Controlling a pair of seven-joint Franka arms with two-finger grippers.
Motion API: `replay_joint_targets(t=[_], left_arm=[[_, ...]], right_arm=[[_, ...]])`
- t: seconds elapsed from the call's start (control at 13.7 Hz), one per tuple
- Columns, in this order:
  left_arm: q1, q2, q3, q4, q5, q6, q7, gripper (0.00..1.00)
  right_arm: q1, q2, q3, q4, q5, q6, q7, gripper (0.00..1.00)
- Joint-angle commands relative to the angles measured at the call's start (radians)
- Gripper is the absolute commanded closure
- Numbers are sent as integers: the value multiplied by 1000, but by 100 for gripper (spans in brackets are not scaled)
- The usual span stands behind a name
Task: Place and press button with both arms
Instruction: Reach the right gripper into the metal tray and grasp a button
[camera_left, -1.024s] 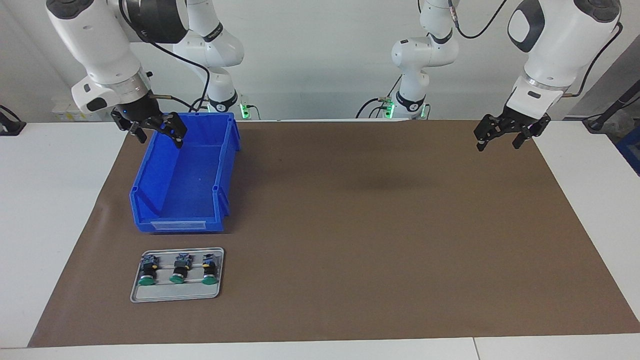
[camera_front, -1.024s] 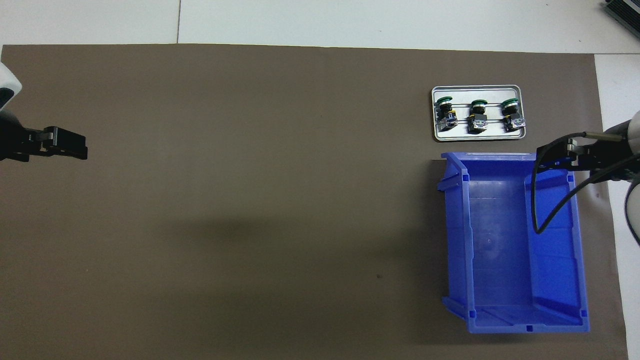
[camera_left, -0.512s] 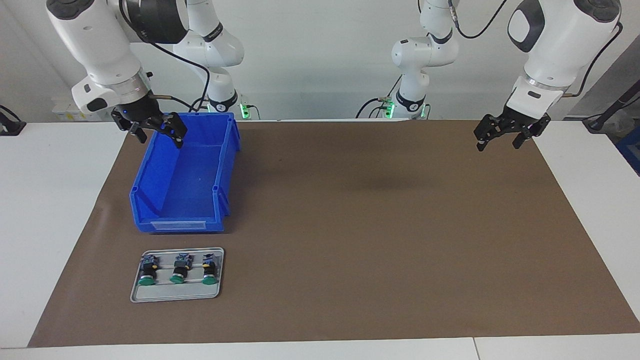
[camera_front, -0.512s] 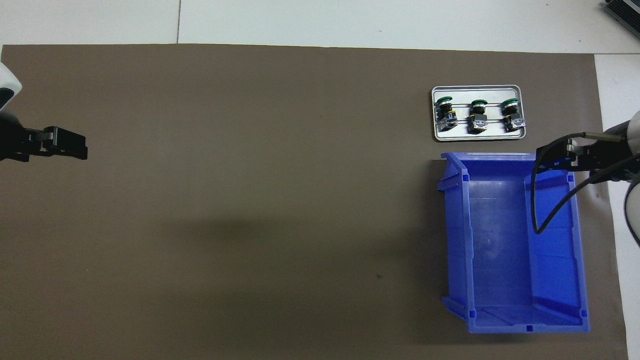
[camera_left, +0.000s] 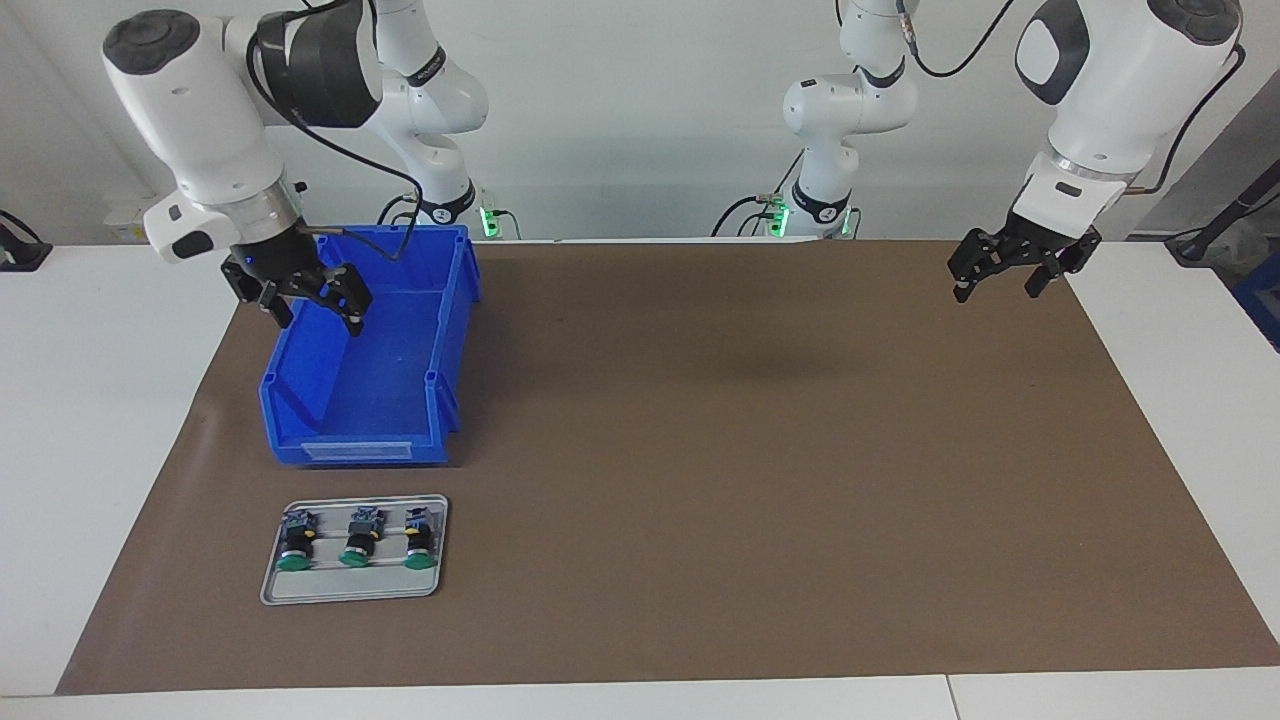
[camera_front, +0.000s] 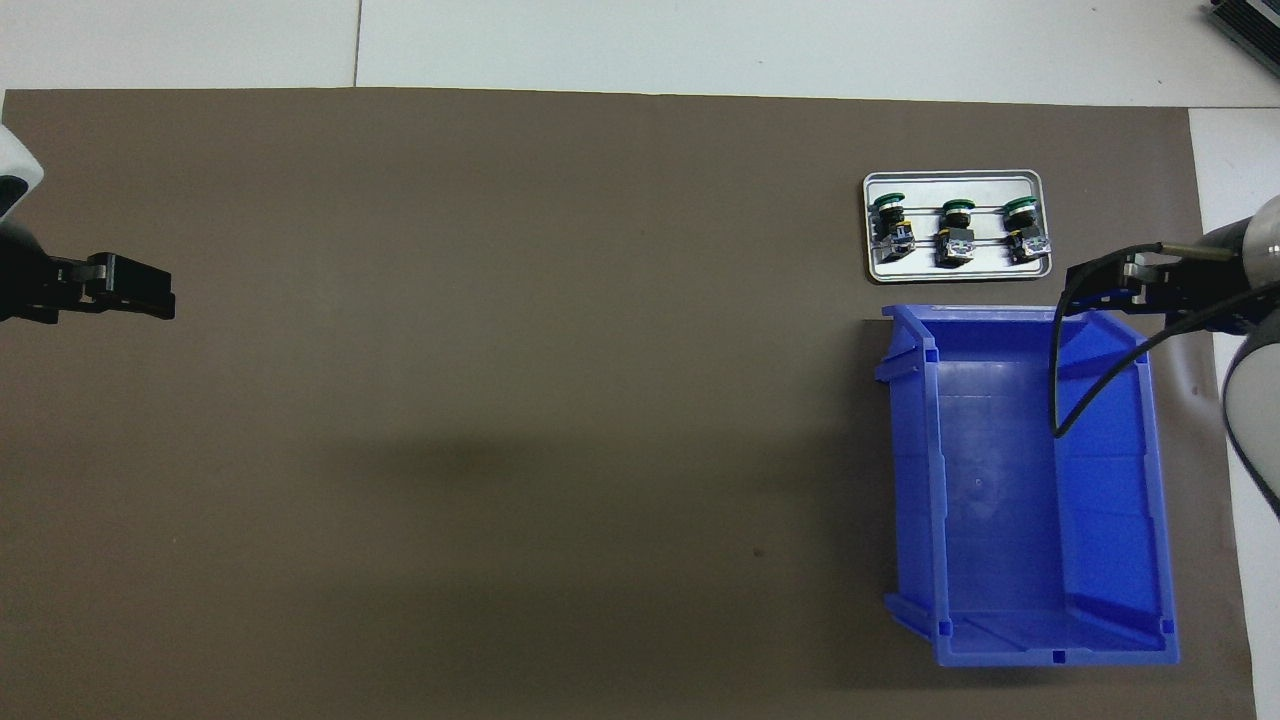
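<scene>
Three green-capped buttons lie side by side on a grey tray (camera_left: 350, 585), also in the overhead view (camera_front: 955, 268). The middle button (camera_left: 357, 541) (camera_front: 955, 232) has one alike on each side. My right gripper (camera_left: 312, 308) (camera_front: 1100, 285) hangs open and empty over the blue bin's side wall, above the tray's level and apart from it. My left gripper (camera_left: 997, 287) (camera_front: 140, 296) hangs open and empty over the brown mat near the left arm's end of the table and waits.
A blue open bin (camera_left: 452, 300) (camera_front: 915, 480) stands empty on the brown mat (camera_left: 750, 450), nearer to the robots than the tray. White table surface borders the mat at both ends.
My right gripper has come down and moved away from the robots along the bin's side wall, toward the tray. The left arm has not moved.
</scene>
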Motion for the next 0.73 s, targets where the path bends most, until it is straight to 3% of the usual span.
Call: replay_joint_targets(t=[0.0, 0.22, 0.66], left_arm=[[16, -29, -8, -27, -9, -8, 8, 0], [16, -29, -8, -27, -8, -8, 8, 0], [16, -29, -8, -27, -9, -8, 8, 0]], right_arm=[[-21, 95, 11, 50, -11, 74, -33, 5], [-22, 240, 9, 153, -16, 141, -59, 6], [-19, 405, 8, 156, -51, 387, -59, 8]])
